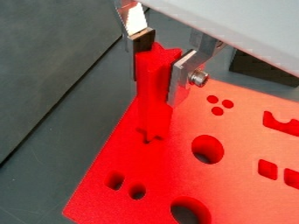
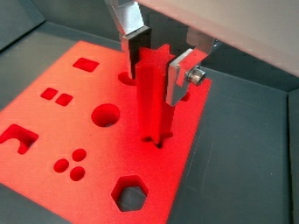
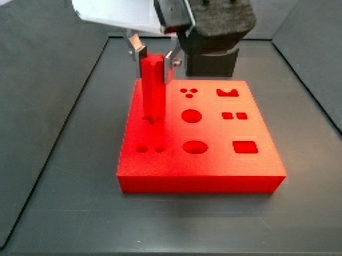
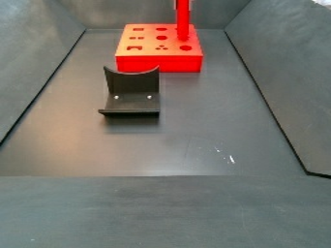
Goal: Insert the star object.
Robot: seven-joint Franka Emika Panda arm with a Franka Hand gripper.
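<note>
Side view, near to far: bare dark floor across the lower frame, then the fixture [image 4: 130,92] left of centre, then the red block [image 4: 161,48] near the top, with the peg [image 4: 183,21] rising upright from its right part and cut off by the top edge. No brand, label or writing readable anywhere.

Seen closer in a side view: block [image 3: 201,150] in mid-frame, shaped holes across its top, peg [image 3: 154,90] standing upright near its left edge, lower end at or in a small hole there. Gripper [image 3: 152,47] in the upper part of the frame, above the block, closed around the peg's top.

Both wrist views: silver fingers [image 1: 138,37] [image 2: 184,74] pressed against either side of the peg [image 1: 151,92] [image 2: 149,96], jaws narrowed to the peg's width. Peg's lower end meeting the block [image 1: 222,188] [image 2: 70,122] at a small star-like hole; depth of entry cannot be told.
</note>
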